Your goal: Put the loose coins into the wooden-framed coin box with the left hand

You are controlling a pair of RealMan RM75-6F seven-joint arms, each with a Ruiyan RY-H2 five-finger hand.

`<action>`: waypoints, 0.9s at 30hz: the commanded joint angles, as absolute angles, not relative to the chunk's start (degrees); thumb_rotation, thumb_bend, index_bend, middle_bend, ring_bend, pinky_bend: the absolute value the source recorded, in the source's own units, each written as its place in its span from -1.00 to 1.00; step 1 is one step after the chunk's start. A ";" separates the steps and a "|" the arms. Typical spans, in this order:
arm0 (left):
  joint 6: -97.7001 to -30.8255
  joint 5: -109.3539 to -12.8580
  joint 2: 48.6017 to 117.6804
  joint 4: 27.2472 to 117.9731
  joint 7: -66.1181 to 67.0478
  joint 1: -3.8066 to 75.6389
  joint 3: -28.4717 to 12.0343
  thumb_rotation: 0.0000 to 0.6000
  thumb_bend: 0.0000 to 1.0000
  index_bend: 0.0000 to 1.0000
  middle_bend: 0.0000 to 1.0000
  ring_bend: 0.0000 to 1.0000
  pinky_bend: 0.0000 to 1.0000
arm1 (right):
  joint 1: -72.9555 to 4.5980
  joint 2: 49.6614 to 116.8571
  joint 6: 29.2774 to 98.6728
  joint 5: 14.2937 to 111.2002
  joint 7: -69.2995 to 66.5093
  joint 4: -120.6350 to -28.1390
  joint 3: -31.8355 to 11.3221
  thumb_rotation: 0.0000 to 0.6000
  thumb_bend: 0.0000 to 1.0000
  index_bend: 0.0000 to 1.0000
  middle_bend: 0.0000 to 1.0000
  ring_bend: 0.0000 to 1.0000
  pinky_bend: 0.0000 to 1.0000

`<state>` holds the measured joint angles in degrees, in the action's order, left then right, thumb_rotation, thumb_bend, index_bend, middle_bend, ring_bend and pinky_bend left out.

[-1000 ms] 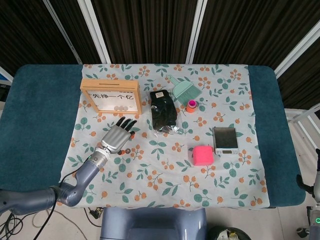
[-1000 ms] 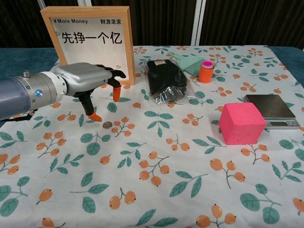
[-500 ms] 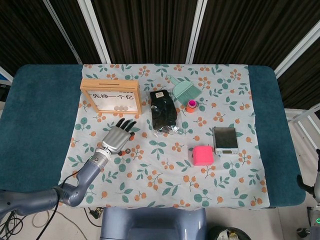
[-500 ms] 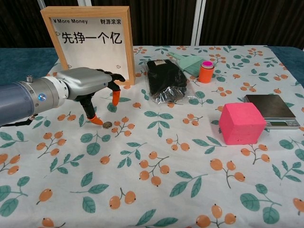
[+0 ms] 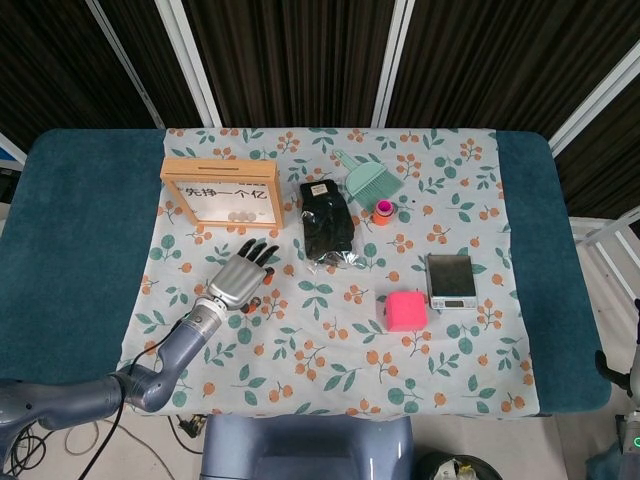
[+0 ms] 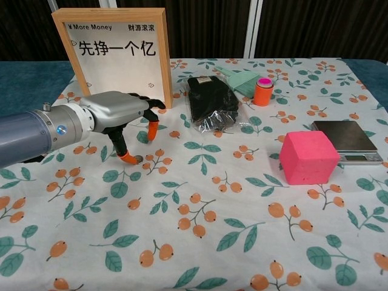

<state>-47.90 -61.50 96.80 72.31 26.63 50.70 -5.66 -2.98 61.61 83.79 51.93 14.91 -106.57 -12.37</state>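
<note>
Since a second ago, the left hand [image 6: 118, 115] has slid right, its thumb tip now touching the coin [image 6: 139, 159] on the cloth, fingers spread, nothing pinched. The coin box [image 6: 114, 53] stands at twelve o'clock from the coin.

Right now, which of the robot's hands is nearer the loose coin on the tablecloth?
Left. The left hand is directly over the coin, an orange fingertip at it. The right hand is at the right edge of view.
</note>
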 commanded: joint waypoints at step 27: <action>-46.42 -61.68 98.07 70.08 27.19 50.37 -4.70 1.00 -0.79 0.03 -0.97 -1.00 -1.00 | -3.15 61.38 83.53 51.11 15.03 -106.85 -12.32 1.00 -0.21 -0.82 -0.95 -1.00 -1.00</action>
